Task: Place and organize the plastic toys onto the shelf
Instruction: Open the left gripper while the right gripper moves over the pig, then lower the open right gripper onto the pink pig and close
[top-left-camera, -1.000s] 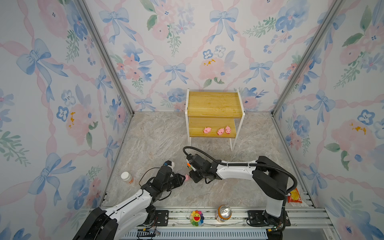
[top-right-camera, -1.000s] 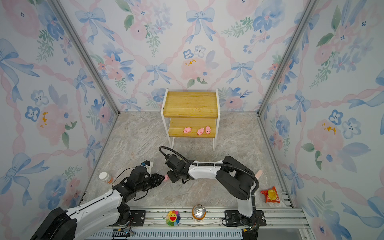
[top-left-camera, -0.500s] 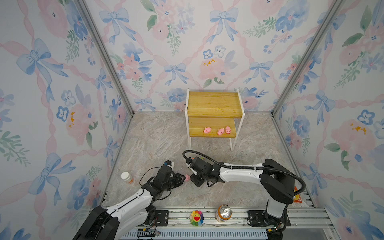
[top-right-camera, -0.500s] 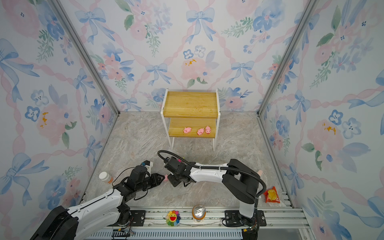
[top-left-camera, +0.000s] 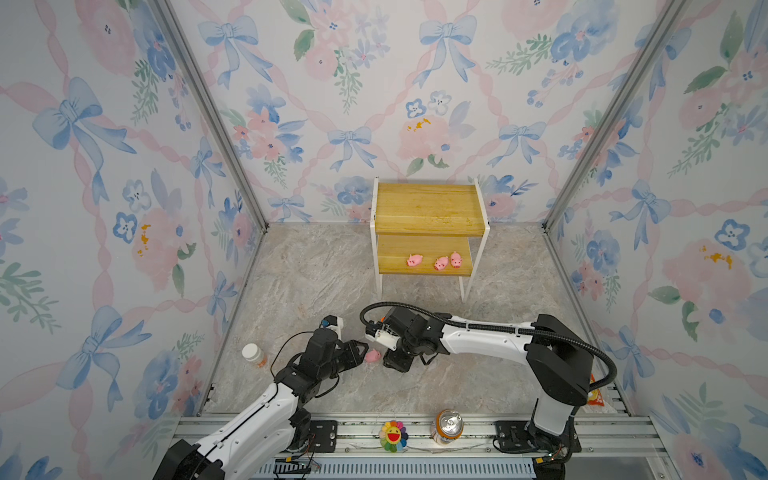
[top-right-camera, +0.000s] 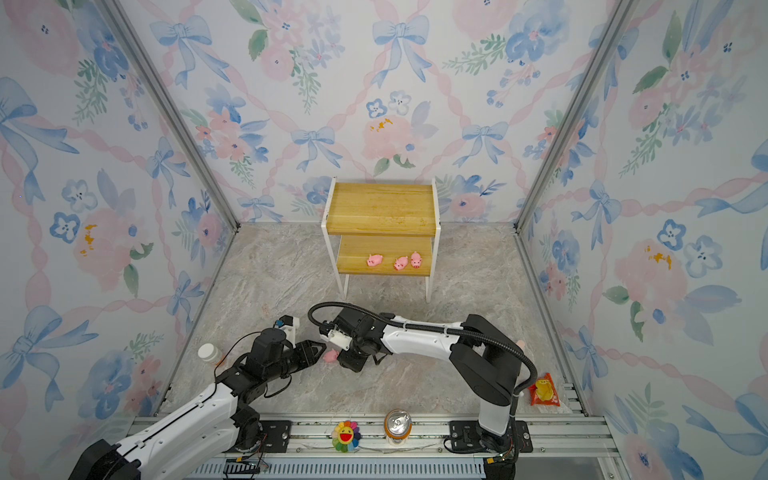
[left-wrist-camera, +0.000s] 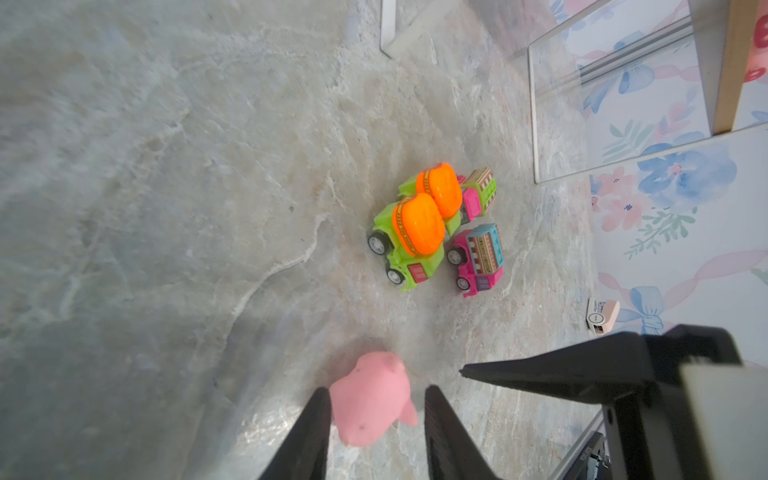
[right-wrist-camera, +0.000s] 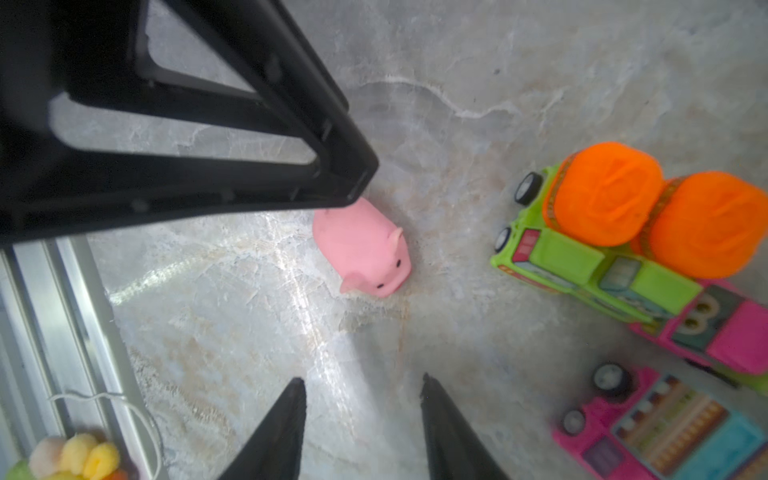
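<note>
- The shelf stands at 12 o'clock on the marble floor, against the back wall. Three pigs lie in a row on its lower board, crowded toward the 3 o'clock end.
- A fourth pink pig lies on the floor at about 7 o'clock from the shelf, between the two grippers.
- The left gripper reaches it from 9 o'clock. In the left wrist view its jaws are parted around the pig. One finger touches the pig's flank and the other is just clear (released, not clenched).
- The right gripper hangs at 3 o'clock of the pig. Its wrist view shows the fingers spread with only floor between them, and the pig lies ahead of the tips, apart from them.
- Two green trucks with orange tops and two pink trucks huddle on the floor beyond the pig, touching one another. In both top views the right arm hides them.
</note>
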